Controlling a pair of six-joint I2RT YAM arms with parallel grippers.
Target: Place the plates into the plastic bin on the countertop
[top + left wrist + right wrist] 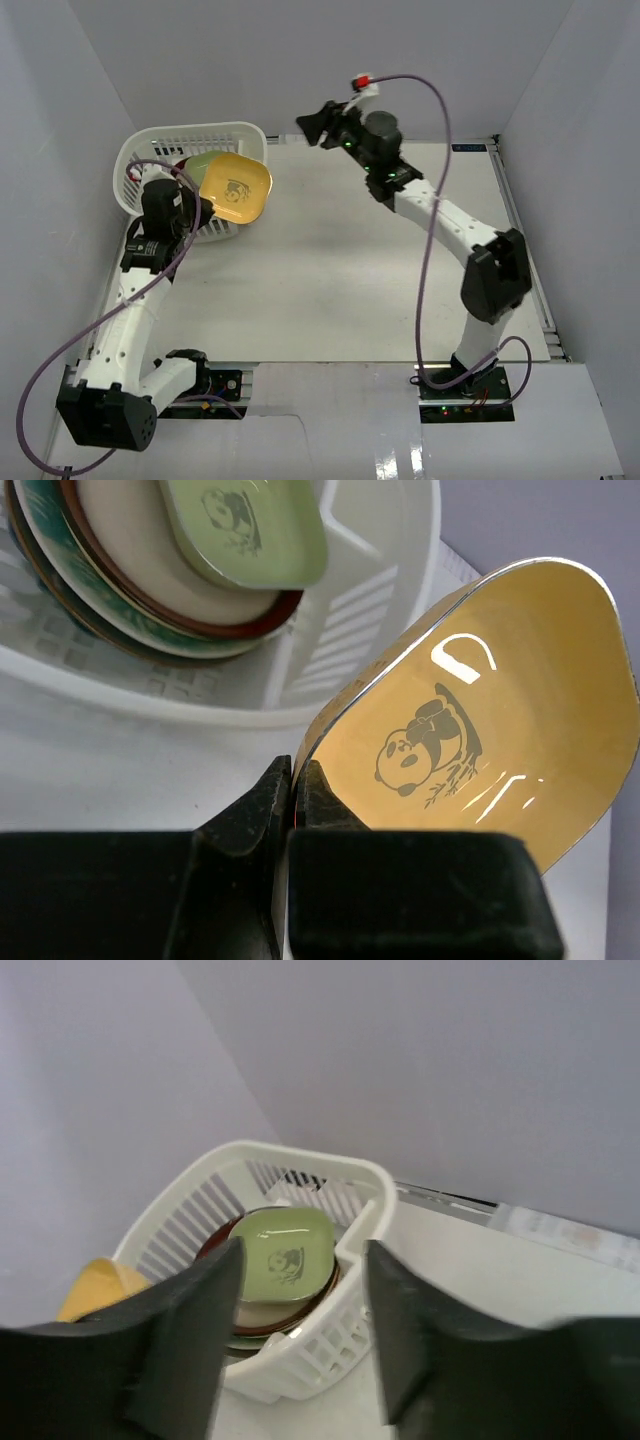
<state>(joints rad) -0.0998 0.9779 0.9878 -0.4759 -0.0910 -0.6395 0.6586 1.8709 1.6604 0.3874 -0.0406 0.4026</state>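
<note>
Your left end effector [292, 780] pinched the rim of a glossy small yellow plate [480, 710], panda-printed, tilted just beside the white slotted plastic bin [400, 540]; your right end effector [305, 1255] hung spread, empty, near that bin.

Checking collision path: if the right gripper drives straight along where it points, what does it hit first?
Probably the grey wall beyond the plastic bin: the bin's near slotted wall shows lower down between the right gripper's open fingers, small green plate just beyond. The gripper points about level, high enough to clear the rim.

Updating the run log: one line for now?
left fingers: shut on yellow plate, at bin | right fingers: open, empty | green plate: in bin
</note>
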